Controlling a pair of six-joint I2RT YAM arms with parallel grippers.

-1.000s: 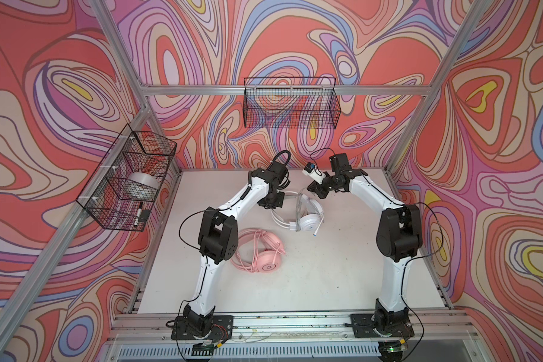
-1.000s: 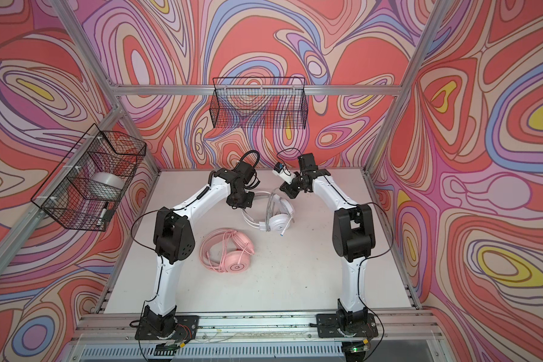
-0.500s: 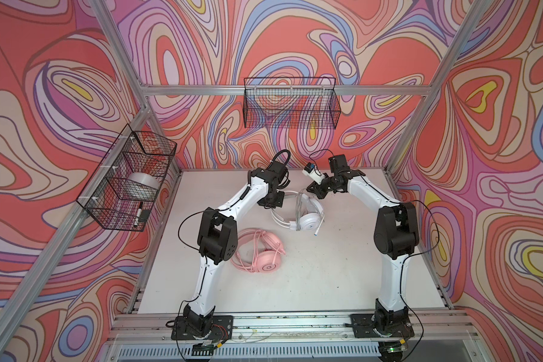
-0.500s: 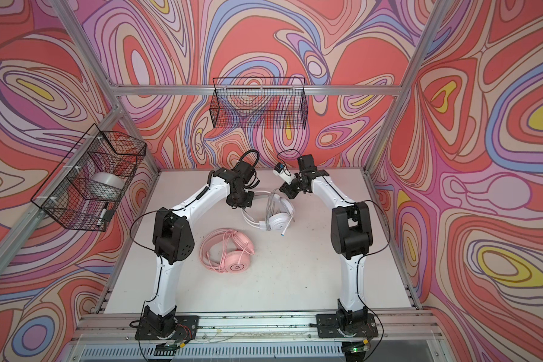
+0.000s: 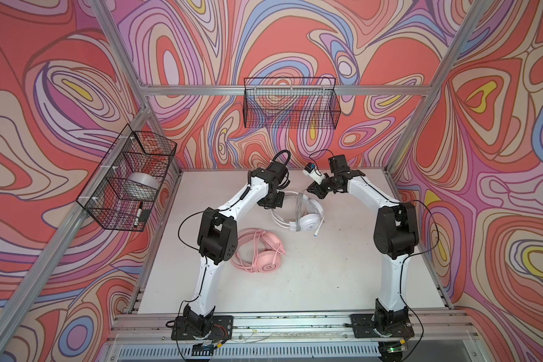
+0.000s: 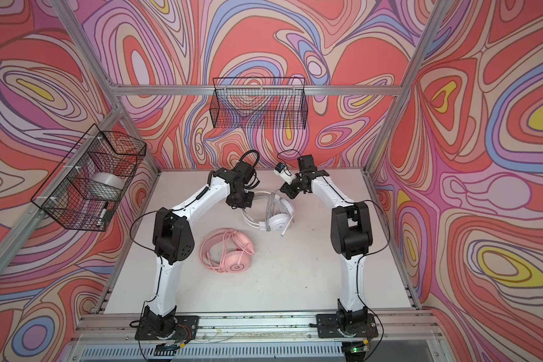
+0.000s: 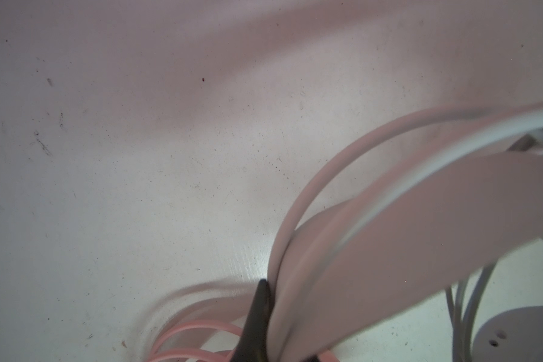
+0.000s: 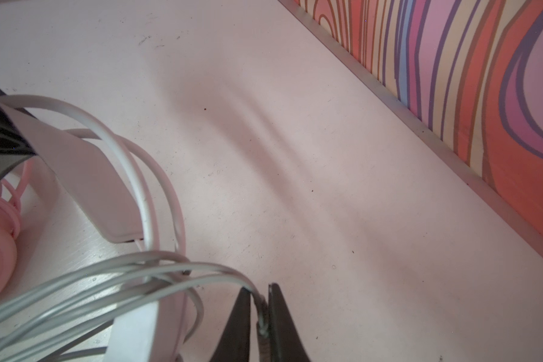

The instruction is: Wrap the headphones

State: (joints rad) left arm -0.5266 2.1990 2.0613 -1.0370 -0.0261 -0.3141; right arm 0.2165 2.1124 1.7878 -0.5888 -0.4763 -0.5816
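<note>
White headset (image 5: 308,219): headband clamped by left fingers (image 7: 259,316).
Grey cable (image 8: 157,272): lies between slightly parted right fingers (image 8: 282,326).

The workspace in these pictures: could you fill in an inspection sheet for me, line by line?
Surface: pale table, scuffed and speckled.
Job's things: white headphones at the back between the arms; pink headphones lying nearer the front, untouched.
Clutter: nothing seen on the table.
Grippers: left pincer shut on the white headphones' headband; right pincer has a strand of grey cable between its tips, jaws slightly apart.
Cables: grey cable looped across the white headband; pink cable coiled over the pink headset.
Surroundings: swirl-patterned walls; wire basket on the back wall; side basket holding a tape roll and a marker.
</note>
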